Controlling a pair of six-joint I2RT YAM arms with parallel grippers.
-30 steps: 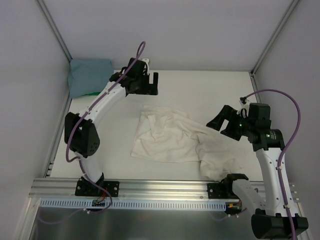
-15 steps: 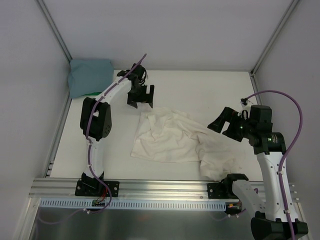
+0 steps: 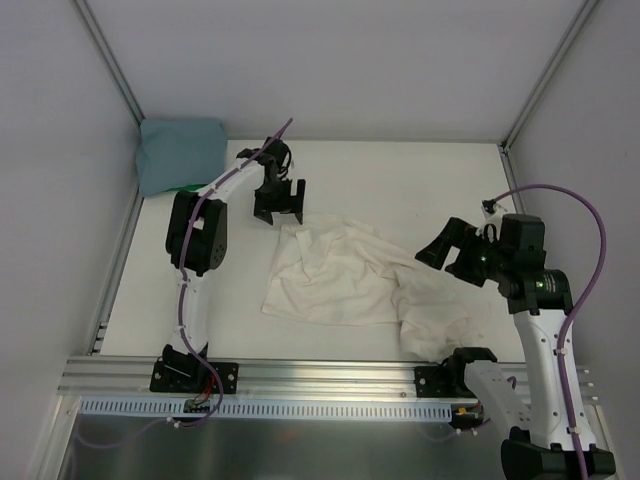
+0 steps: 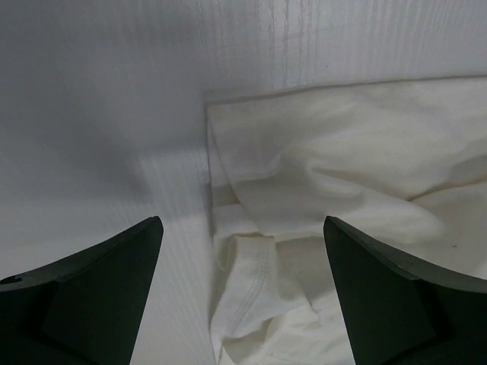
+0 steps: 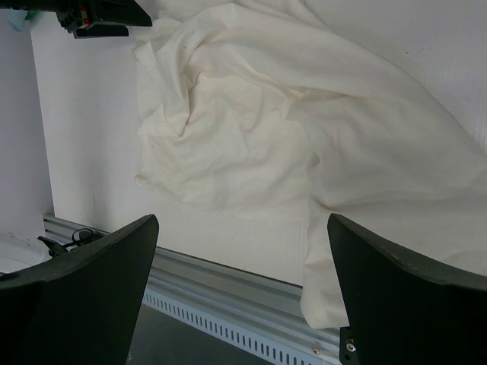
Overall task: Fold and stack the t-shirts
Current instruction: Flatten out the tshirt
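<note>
While the cream t-shirt [image 3: 340,275] lies crumpled and spread out on the white worktop [image 3: 420,185], the left tool [image 3: 278,208] hangs just over its far left corner, with its two fingers [image 4: 99,296] wide apart and nothing between them. Looking down from that tool, the corner of the shirt and a bit of stitched hem lie right below the gap, and bare worktop lies under the left finger. The right tool [image 3: 447,250] hangs over the other side of the same shirt, its fingers wide apart too, holding nothing. Below and in front of this tool the cloth is all bumps and folds, and one part reaches close to the metal rail [image 3: 330,372]. The teal-blue t-shirt [image 3: 180,152] sits folded in the corner by the wall, off to the left of the left tool and well apart from it
</note>
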